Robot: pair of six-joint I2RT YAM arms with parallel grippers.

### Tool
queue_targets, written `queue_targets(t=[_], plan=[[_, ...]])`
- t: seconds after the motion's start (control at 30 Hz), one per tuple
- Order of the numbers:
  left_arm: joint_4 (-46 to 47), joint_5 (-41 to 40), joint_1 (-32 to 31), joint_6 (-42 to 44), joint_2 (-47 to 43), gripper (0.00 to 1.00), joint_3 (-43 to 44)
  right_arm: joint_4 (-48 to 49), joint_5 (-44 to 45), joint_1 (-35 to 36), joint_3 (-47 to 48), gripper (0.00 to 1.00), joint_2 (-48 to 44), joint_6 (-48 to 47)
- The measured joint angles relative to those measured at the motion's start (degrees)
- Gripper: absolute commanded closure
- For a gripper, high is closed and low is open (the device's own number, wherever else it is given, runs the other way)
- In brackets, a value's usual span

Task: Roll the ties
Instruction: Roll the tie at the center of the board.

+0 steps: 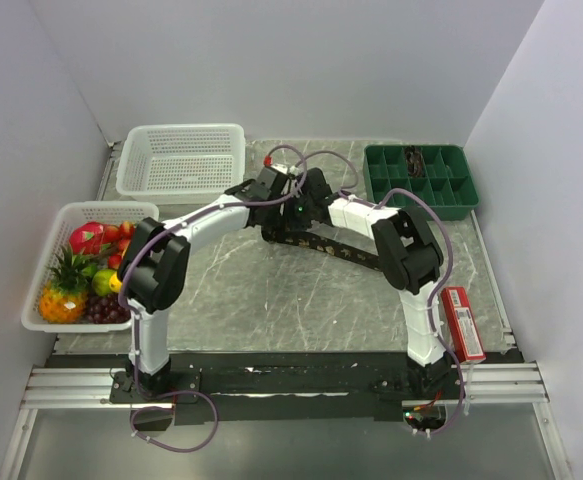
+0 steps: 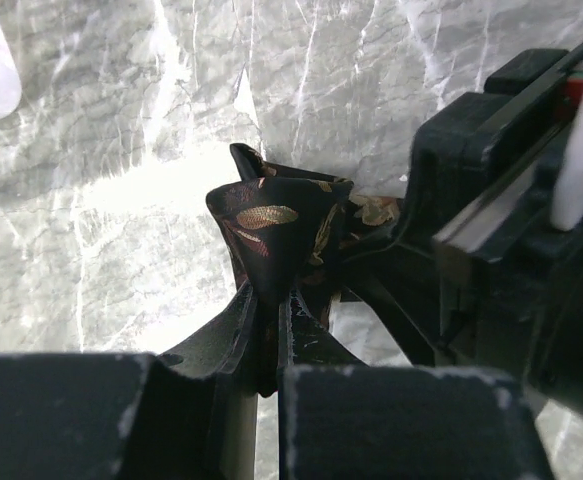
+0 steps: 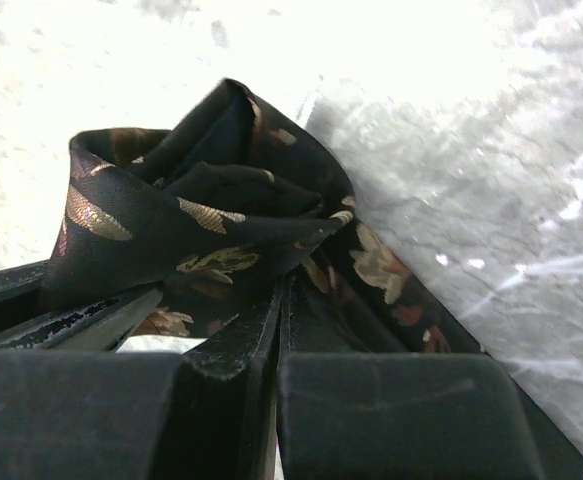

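The tie (image 1: 321, 245) lies slanting across the table's (image 1: 271, 310) middle, nearer the far edge. The left gripper (image 2: 271, 298), nearly closed, pinches its bunched end. The right gripper (image 3: 279, 300), fully closed, nips the same bundle.

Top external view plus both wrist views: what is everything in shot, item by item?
Dark fabric necktie with tan pattern: one, black-brown, mid-table, one end bunched between both hands.
White mesh plastic basket: one, white, far left, nothing seen inside.
White plastic basket of fruit: one, white, left edge; red, orange, green, purple fruit.
Green compartmented plastic tray: one, green, far right.
Red rectangular box: one, red, right edge by the right arm.
Thin purple cables: several, purple, along both arms.
Grey marbled table: one, grey, under everything.
Left hand: one, black, shut on the necktie.
Right hand: one, black, shut on the necktie.
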Motion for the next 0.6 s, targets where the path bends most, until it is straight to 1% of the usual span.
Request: queue_targets(t=[0.1,0.2,0.3,0.37,0.43,0.53,0.6], plan=[[-1.42,-3.54,-1.60,0.33,1.18,0.93,1.51,-1.11,1.16,-0.02,-0.76,1.00,-0.63,-0.37],[-1.95,-4.94,-3.02,0.55,1.73,0.91,2.27,-1.53,2.40,-0.44,-2.95,1.00,-2.19,-0.68],[-1.81,-5.31,-3.74,0.55,2.01,0.82,2.27,-1.09,2.54,-1.42,-6.71,1.00,-4.72,-0.46],[-1.64,-4.92,-3.91,0.63,2.05,0.70,2.25,-0.74,1.84,-3.28,-9.88,1.00,-7.08,0.02],[-1.27,-3.89,-3.96,0.63,2.05,0.62,2.25,-0.22,1.33,-5.31,-11.91,1.00,-8.96,0.31],[-0.76,-2.23,-3.93,0.61,2.10,0.56,2.25,0.66,0.66,-8.13,-13.68,1.00,-11.34,0.39],[0.33,-0.76,-3.96,0.52,2.12,0.55,2.03,1.40,0.28,-9.09,-13.94,1.00,-12.44,0.42]])
